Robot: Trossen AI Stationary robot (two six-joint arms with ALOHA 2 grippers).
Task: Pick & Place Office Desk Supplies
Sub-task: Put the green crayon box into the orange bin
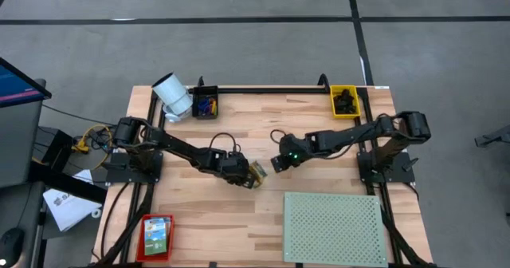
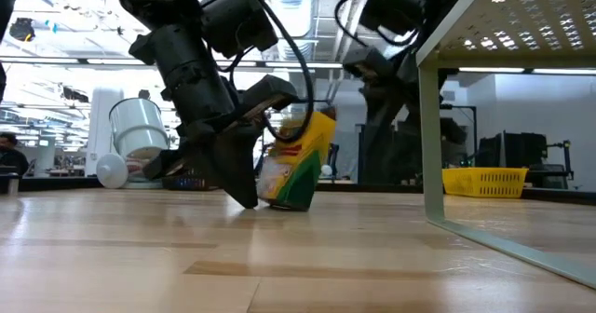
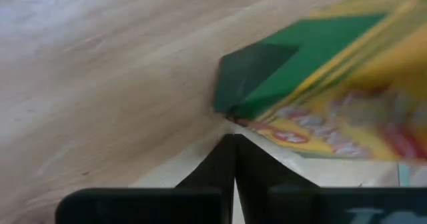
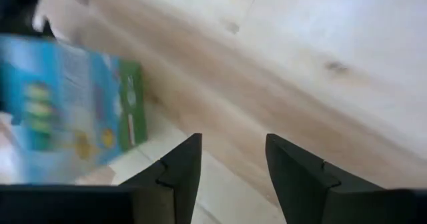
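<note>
The yellow-orange crayon box (image 1: 257,171) stands tilted at the table's middle, its lower end (image 2: 291,201) on the wood. My left gripper (image 1: 246,175) is shut, slanting down beside it, tips at the tabletop (image 2: 250,199). My right gripper (image 1: 278,163) hangs open just right of the box, above the table, with nothing between its fingers (image 4: 233,161); the box's blue and green side (image 4: 73,104) shows beyond them. An open red tray holding a blue and green pack sits at the near left corner. My left gripper has its shut fingertips (image 3: 233,144) against the crayon box's lower green corner (image 3: 230,114), coming slanting down from the table's left. The box is not between the fingers. It stays tilted, its lower end on the table and its top away from the gripper.
A pale green perforated board (image 1: 335,226) on legs fills the near right. At the far edge stand a white cylinder (image 1: 171,95), a black bin (image 1: 205,103) with coloured pieces and a yellow bin (image 1: 344,100) with black clips. Bare wood lies between the arms and the near edge.
</note>
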